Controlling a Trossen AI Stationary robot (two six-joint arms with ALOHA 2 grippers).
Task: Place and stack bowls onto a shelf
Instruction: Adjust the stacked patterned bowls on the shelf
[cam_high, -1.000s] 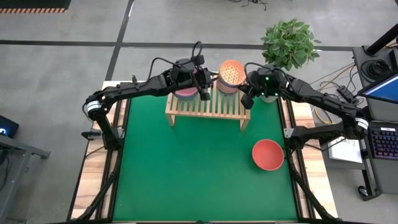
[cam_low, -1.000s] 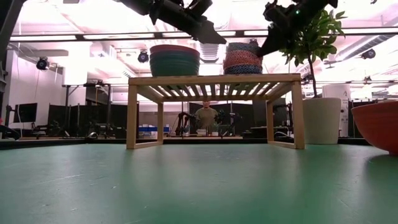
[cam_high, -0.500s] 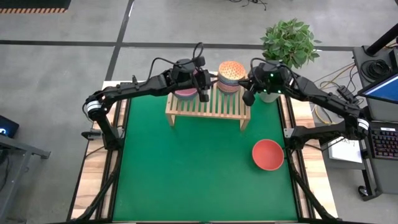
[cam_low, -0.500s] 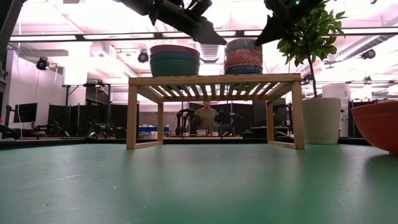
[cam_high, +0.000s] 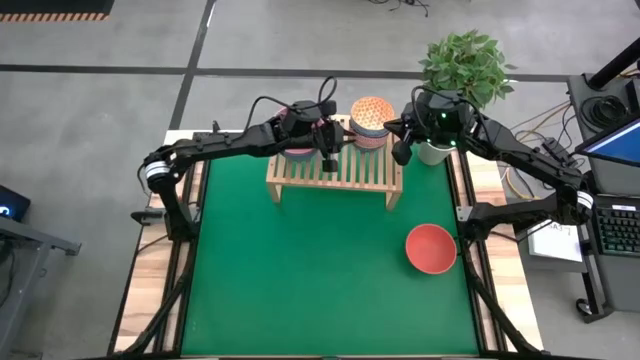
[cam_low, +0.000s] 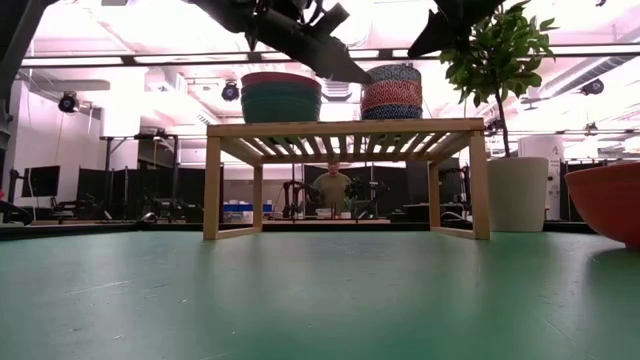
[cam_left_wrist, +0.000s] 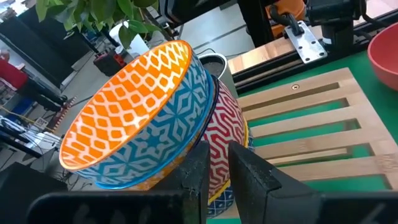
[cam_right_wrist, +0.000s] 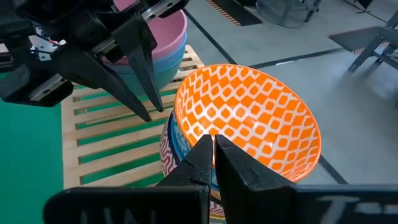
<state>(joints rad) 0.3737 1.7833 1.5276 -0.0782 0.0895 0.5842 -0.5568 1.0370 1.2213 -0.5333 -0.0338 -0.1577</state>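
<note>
The left claw (cam_high: 327, 160) hangs over the middle of the shelf (cam_high: 333, 171), in the upper centre of the high view. Its fingers (cam_left_wrist: 249, 171) are almost together with only a thin gap, and they hold nothing. In the left wrist view the tips point toward the side of the stack of small bowls (cam_high: 370, 122).

The right claw (cam_high: 400, 152) is at the right end of the shelf, just beside that stack and in front of the white plant pot (cam_high: 432, 152). Its fingers (cam_right_wrist: 200, 163) are pressed together and empty. In the right wrist view they point at the near rim of the orange bowl (cam_right_wrist: 247, 121).

The orange bowl lies on top of the stack and it is level. Below it I see a bowl with blue pattern (cam_left_wrist: 165, 146) and a bowl with red and white pattern (cam_left_wrist: 225, 124). This stack stands on the right half of the shelf. On the left half stands the second stack (cam_low: 281, 97), with a pink bowl (cam_right_wrist: 172, 31) on top; the low view shows a dark green bowl (cam_low: 281, 105) in it.

The red bowl (cam_high: 431, 248) sits alone on the green bench (cam_high: 300, 280), in the lower right of the high view, well apart from the shelf.

In the low view a person (cam_low: 331, 186) is seen far behind, between the legs of the shelf.
</note>
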